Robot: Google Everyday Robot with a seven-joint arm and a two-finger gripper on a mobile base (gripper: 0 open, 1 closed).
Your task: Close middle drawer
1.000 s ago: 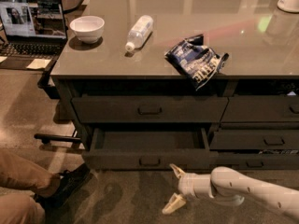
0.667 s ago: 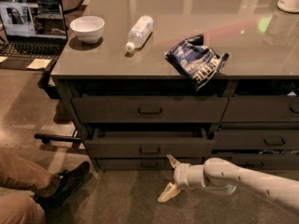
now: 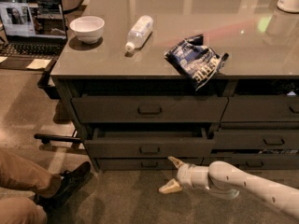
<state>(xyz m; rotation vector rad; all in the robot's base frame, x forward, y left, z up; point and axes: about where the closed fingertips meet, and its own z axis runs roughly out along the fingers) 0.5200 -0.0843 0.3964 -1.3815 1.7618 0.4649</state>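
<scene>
The middle drawer (image 3: 148, 146) is a wide dark grey drawer in the left stack of the cabinet, under the taller top drawer (image 3: 149, 109). It stands partly pulled out, with a thin strip of its inside showing above the front panel. Its small bar pull (image 3: 149, 149) is centred. My gripper (image 3: 170, 175) is low, just in front of and below the drawer's right half, near the lowest drawer front (image 3: 149, 164). Its two pale fingers are spread apart and hold nothing.
On the countertop (image 3: 187, 13) lie a white bowl (image 3: 87, 29), a plastic bottle (image 3: 139, 32) on its side and a blue chip bag (image 3: 196, 62) overhanging the front edge. A laptop (image 3: 30, 24) is at left. A person's leg and shoe (image 3: 65, 183) are on the floor at lower left.
The middle drawer has slid in from well open to partly open. My gripper has moved left and toward the cabinet, following the drawer front.
</scene>
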